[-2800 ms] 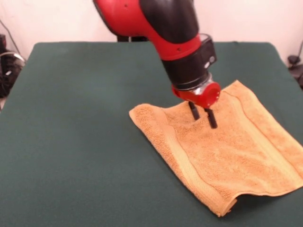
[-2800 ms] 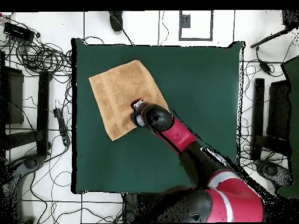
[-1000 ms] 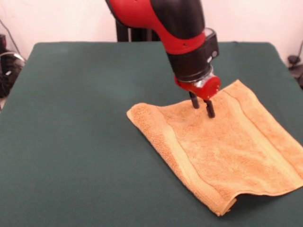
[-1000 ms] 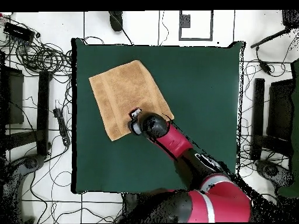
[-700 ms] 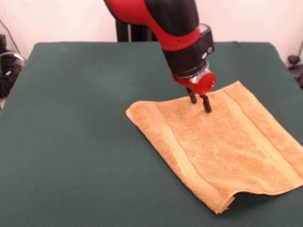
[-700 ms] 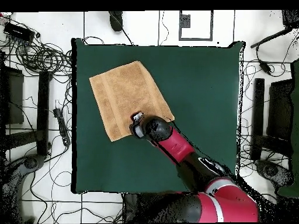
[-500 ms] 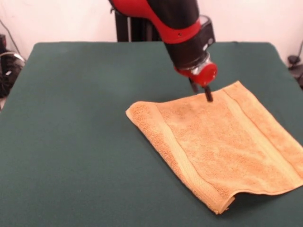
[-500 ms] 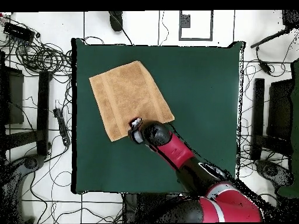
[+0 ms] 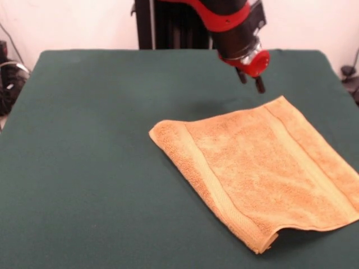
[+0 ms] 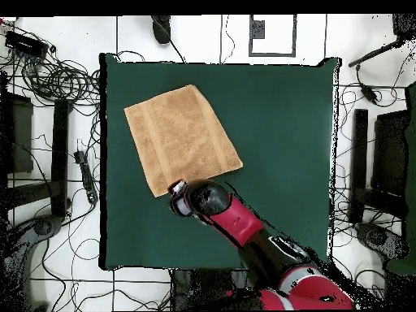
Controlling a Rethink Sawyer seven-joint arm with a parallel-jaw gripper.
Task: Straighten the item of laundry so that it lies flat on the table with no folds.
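Towel [image 9: 258, 174] spread at 4 o'clock on table [image 9: 84, 140]; gripper [image 9: 251, 81] above its 12 o'clock edge, fingers open, empty. Risk: near corner looks curled under, could stay folded if left

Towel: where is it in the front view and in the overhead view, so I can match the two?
Front view: the towel lies at lower right, on the table, running to the right edge; the tool hangs above the cloth past its far edge.
Overhead view: the towel lies at upper left, near the table's left edge; the tool is just below its bottom edge.
Shared landmark: the red arm's tool, beside the towel edge nearest the robot.
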